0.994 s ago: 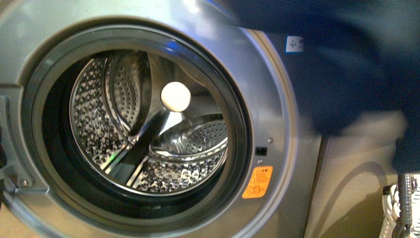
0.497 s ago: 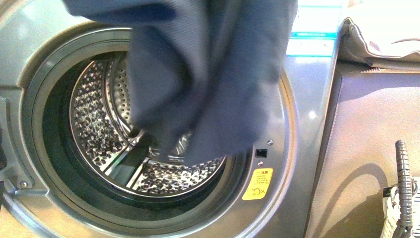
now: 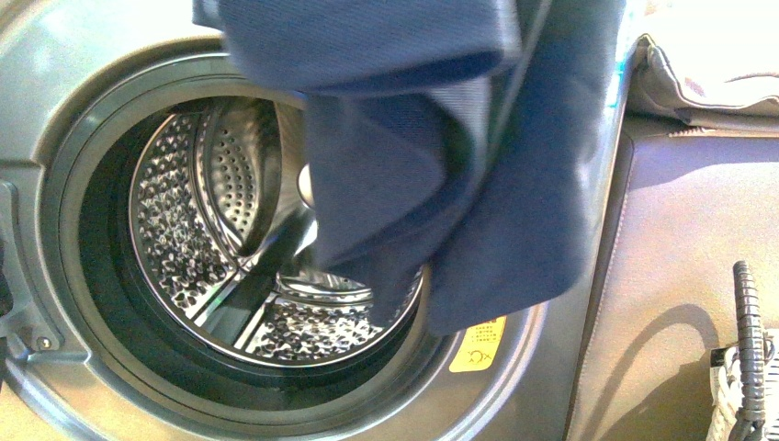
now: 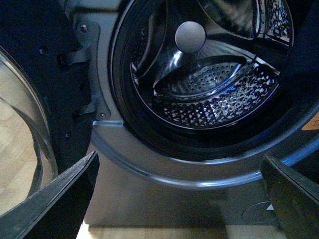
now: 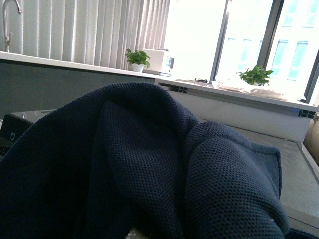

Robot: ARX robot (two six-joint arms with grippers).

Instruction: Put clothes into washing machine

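The clothes (image 3: pixel 478 184), a dark navy knit garment, hang from above in the front view. They drape over the right half of the washing machine (image 3: pixel 83 55) porthole and reach down to the yellow sticker (image 3: pixel 478 347). The perforated steel drum (image 3: pixel 202 211) shows through the open left part. In the right wrist view the clothes (image 5: pixel 149 169) fill much of the lower frame and hide my right gripper, which is shut on them. My left gripper (image 4: pixel 179 199) is open and low in front of the washing machine (image 4: pixel 149 164), below the porthole rim, with nothing between its fingers (image 4: pixel 60 199).
The open door with its glass (image 4: pixel 20 149) stands beside the porthole in the left wrist view. A beige cushion (image 3: pixel 707 83) lies on the unit to the right of the machine. A white woven basket with a grey handle (image 3: pixel 746 349) sits at the bottom right.
The clothes swung from the upper right corner leftward across the porthole, then settled lower and slightly right, now reaching the yellow sticker.
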